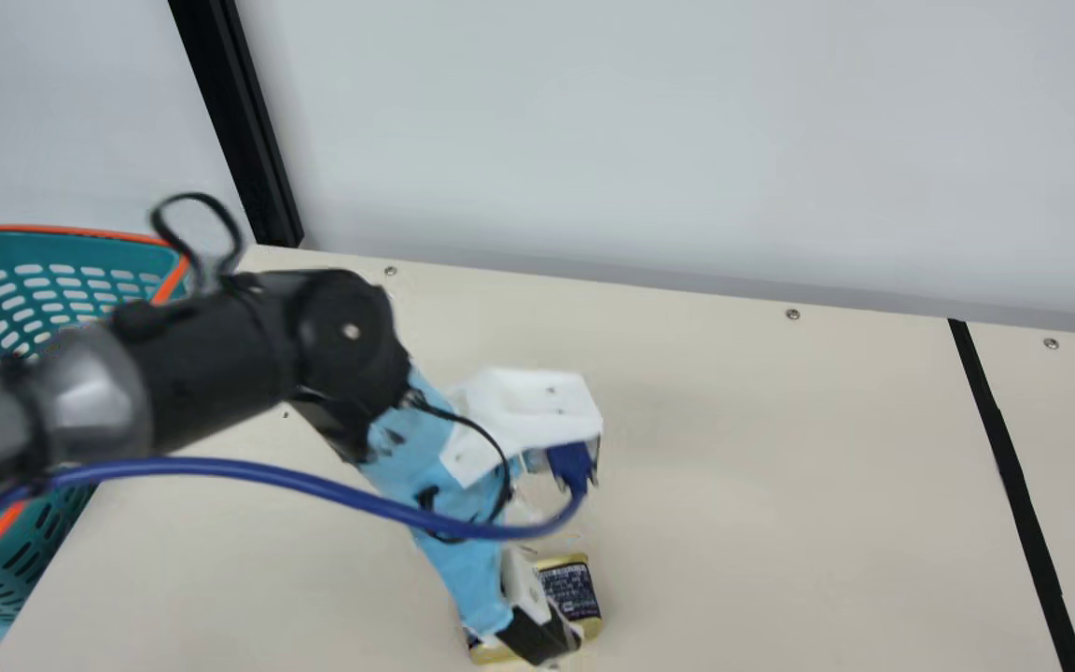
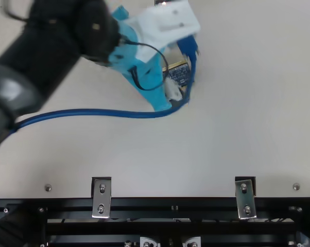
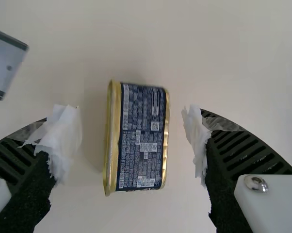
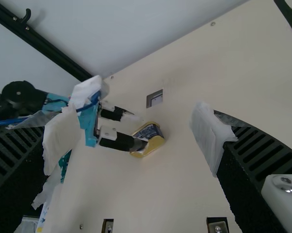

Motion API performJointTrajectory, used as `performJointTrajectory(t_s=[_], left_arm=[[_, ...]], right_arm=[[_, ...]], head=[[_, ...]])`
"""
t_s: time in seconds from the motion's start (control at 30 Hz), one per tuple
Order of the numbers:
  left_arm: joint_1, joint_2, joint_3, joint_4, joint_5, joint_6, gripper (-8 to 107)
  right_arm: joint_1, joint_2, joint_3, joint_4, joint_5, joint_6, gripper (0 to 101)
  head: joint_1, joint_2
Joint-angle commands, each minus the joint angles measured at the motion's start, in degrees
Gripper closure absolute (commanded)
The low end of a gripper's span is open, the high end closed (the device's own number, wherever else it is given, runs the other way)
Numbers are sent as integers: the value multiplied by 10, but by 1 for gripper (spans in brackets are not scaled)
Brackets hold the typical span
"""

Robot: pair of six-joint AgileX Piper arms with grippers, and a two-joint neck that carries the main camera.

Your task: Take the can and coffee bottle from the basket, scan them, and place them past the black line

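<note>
Six o'clock in the main view — the black ribbed left gripper (image 3: 132, 138) straddles the gold-edged, navy-labelled metal can (image 1: 570, 590), fingers wide, likely to pinch its sides. The black ribbed right gripper (image 4: 135, 138) gapes — empty.

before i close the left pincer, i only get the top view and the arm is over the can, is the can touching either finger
Observer: No contact that I can see. In the left wrist view, the can sits between the open left pincer's fingers, with table showing on both sides of it.
Operator: ok and where's the black line, i don't have it
Observer: In the main view the black line is well over to the right of the can, running down the table.
Operator: and the right pincer, open or shut
Observer: Open: the right wrist view shows the right pincer's two fingers wide apart.
</note>
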Motion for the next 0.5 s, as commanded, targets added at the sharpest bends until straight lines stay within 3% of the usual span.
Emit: performJointTrajectory(t_s=[0.0, 0.13, 0.47], left_arm=[[29, -40, 11, -73, -16, 10, 9], [79, -102, 48, -155, -75, 41, 9], [163, -226, 169, -358, -234, 154, 9]], right_arm=[[0, 17, -9, 9, -7, -17, 0], [43, 55, -18, -4, -33, -43, 0], [173, 260, -81, -21, -121, -122, 0]], head=[[-1, -9], [-1, -9], [-1, -9]])
